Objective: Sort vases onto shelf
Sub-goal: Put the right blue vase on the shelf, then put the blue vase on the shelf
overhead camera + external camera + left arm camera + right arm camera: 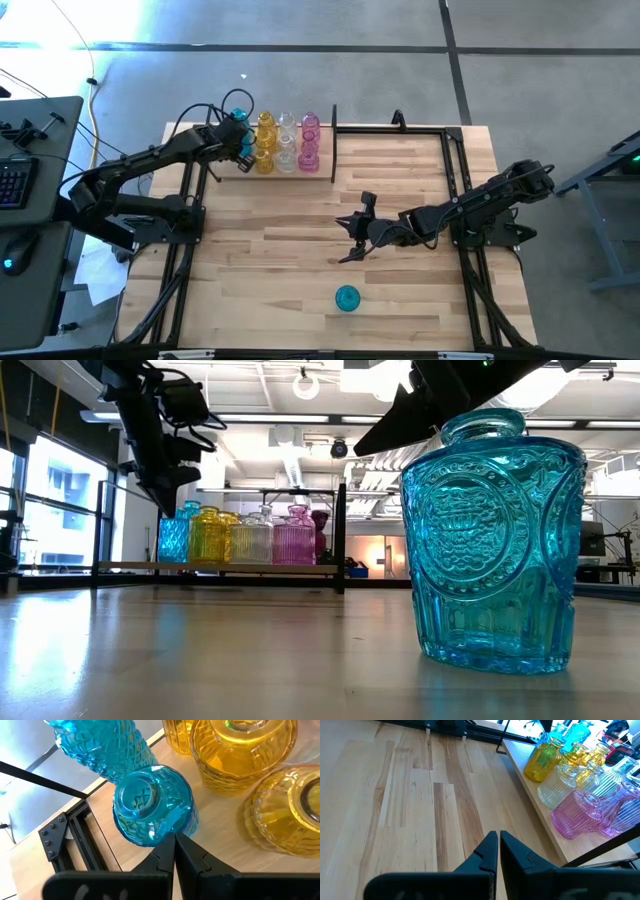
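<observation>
While upright, neck up: teal vase (347,298) | table (270,290)

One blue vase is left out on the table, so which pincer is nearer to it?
Right. The right pincer hovers just beyond the lone blue vase; the left pincer is far off at the shelf.

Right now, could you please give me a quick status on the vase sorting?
Left gripper shut, empty, beside blue vase on shelf. Right gripper shut, mid-table. One blue vase left on table. Nothing blocking.
</observation>
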Tool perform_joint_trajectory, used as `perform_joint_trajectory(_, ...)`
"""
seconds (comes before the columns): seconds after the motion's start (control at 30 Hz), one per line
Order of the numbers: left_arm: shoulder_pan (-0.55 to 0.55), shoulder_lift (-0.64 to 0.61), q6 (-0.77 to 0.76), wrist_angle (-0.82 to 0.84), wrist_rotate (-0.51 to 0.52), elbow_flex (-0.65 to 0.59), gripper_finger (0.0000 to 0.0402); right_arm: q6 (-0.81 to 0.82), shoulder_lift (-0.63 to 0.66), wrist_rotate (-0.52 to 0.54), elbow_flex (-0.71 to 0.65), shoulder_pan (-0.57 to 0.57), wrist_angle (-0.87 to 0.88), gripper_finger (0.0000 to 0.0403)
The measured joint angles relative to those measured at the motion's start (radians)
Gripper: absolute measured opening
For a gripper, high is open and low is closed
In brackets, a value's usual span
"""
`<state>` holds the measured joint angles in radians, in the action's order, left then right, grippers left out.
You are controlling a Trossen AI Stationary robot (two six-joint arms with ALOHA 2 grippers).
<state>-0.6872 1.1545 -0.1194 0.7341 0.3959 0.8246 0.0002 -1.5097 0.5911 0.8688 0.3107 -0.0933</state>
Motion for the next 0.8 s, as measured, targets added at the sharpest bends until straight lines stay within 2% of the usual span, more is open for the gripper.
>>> perform_joint_trajectory(0.5, 0.000, -0.017, 0.026, -0.044, 0.034, -0.001, 0.0000, 0.000, 0.000, 0.000, 0.000, 0.000, 0.000, 0.0000)
perform_joint_trajectory(0.8, 0.079, -0.183, 0.008, -0.014, 0.035, -0.001, 0.0000, -0.036, 0.000, 0.023, 0.000, 0.041, 0.001, 0.0000)
